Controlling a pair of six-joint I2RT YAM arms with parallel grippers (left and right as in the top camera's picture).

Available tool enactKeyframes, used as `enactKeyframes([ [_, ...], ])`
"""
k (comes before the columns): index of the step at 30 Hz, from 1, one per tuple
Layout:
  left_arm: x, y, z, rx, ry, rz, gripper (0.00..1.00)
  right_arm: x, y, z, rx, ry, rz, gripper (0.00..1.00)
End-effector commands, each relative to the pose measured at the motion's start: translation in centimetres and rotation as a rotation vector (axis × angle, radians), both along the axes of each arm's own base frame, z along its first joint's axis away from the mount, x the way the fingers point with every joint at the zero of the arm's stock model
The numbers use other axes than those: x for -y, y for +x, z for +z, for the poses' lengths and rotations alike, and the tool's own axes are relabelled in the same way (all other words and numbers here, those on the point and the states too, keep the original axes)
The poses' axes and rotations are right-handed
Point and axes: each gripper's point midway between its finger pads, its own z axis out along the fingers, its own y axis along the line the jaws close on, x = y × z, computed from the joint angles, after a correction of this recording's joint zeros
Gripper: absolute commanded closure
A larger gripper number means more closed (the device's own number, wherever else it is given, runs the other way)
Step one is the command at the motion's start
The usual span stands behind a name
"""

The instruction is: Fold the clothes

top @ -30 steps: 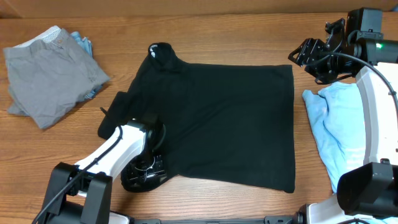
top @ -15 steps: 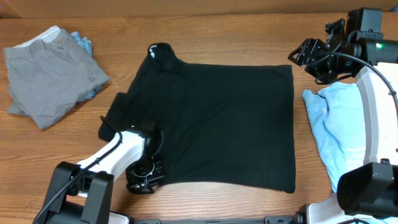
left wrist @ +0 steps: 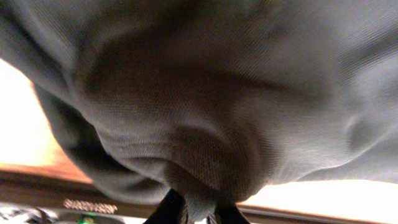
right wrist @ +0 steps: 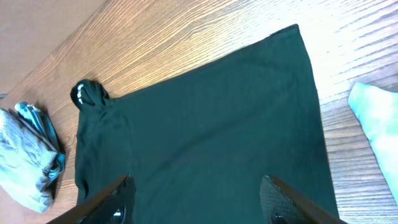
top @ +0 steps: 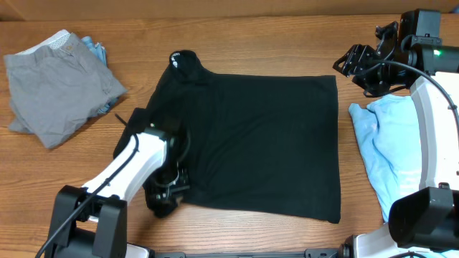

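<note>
Black T-shirt [top: 265, 136] lies spread mid-tabletop: soft, light and limp, so likely to sag when lifted. Left jaws clenched on its near-left corner, cloth bunched. Right jaws released, empty, toward the tabletop's far right corner. Best hold: corners.

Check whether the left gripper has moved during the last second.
Yes. The left gripper, pinching the black T-shirt, shifted slightly away from the near edge of the table, toward the collar.

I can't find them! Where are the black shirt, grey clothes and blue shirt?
black T-shirt [top: 265, 143], overhead view, middle of its body.
grey garment [top: 57, 93], overhead view, its middle.
light-blue tee [top: 380, 150], overhead view, left part.
</note>
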Motion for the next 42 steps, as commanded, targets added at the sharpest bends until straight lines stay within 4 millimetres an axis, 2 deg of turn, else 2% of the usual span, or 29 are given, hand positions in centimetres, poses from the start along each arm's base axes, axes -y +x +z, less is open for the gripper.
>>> enactKeyframes([
  [1, -1.0, 3.8, 1.3, 0.124, 0.05, -0.049, 0.86, 0.1, 0.1, 0.6, 0.021, -0.013, 0.003, 0.32],
  [4, -1.5, 6.4, 1.3, 0.228, 0.069, -0.081, 0.81, 0.1, 0.1, 0.6, 0.021, -0.012, 0.003, 0.32],
  [6, -1.6, 7.8, 1.1, 0.285, 0.076, -0.119, 0.65, 0.1, 0.1, 0.6, 0.021, -0.012, 0.003, 0.32],
  [10, -2.0, 9.1, 0.9, 0.33, 0.098, -0.166, 0.56, 0.1, 0.1, 0.6, 0.021, -0.012, 0.003, 0.32],
  [12, -1.2, 8.3, 0.9, 0.299, 0.047, -0.188, 0.57, 0.1, 0.1, 0.6, 0.02, -0.012, 0.003, 0.32],
  [15, 0.4, 5.6, 1.1, 0.189, -0.083, -0.232, 0.62, 0.2, -0.1, 0.5, 0.011, -0.014, 0.002, 0.32],
  [17, 1.0, 4.1, 1.5, 0.13, -0.136, -0.259, 0.67, 0.2, -0.1, 0.4, 0.01, -0.019, -0.001, 0.31],
  [19, 1.6, 2.7, 2.0, 0.09, -0.179, -0.314, 0.68, 0.3, -0.1, 0.4, 0.01, -0.02, -0.001, 0.32],
  [25, 2.8, 0.2, 2.8, 0.029, -0.155, -0.384, 0.51, 0.3, -0.1, 0.4, 0.008, -0.02, -0.001, 0.31],
  [27, 2.8, -0.2, 2.5, 0.021, -0.111, -0.378, 0.43, 0.3, -0.1, 0.4, 0.008, -0.02, -0.001, 0.31],
  [31, 2.9, -0.9, 1.4, 0.018, -0.066, -0.321, 0.36, 0.3, -0.1, 0.4, 0.009, -0.02, -0.001, 0.31],
  [38, 1.1, -3.4, -1.0, -0.044, 0.04, -0.176, 0.34, 0.3, 0.0, 0.5, 0.013, -0.021, -0.001, 0.31],
  [42, 0.8, -4.3, -2.0, -0.058, 0.043, -0.156, 0.45, 0.3, 0.0, 0.5, 0.014, -0.021, -0.001, 0.31],
])
